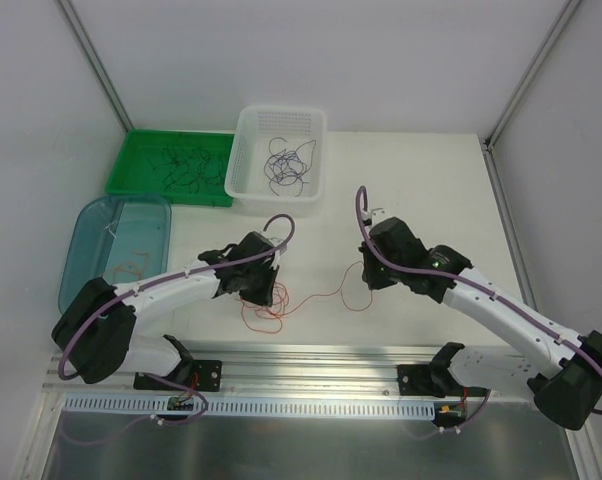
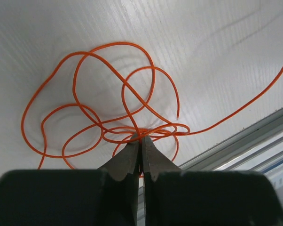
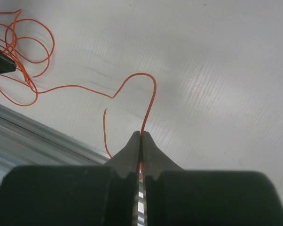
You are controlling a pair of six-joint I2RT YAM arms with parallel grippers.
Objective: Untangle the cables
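Observation:
A tangle of thin orange cable (image 1: 264,312) lies on the white table in front of the arms. My left gripper (image 1: 268,290) is shut on it. In the left wrist view the fingertips pinch several crossing loops (image 2: 127,84) at the knot, gripper (image 2: 140,137). One strand (image 1: 326,295) runs right to my right gripper (image 1: 366,277). In the right wrist view the right gripper (image 3: 141,133) is shut on that single orange strand (image 3: 151,94). The strand's free end curls beside the jaws, and the tangle (image 3: 19,52) shows at far left.
A green tray (image 1: 131,170) with black cables, a white basket (image 1: 256,190) with dark purple cables, and a blue bin (image 1: 81,235) with a few orange cables stand at the back left. An aluminium rail (image 1: 331,355) runs along the table's near edge.

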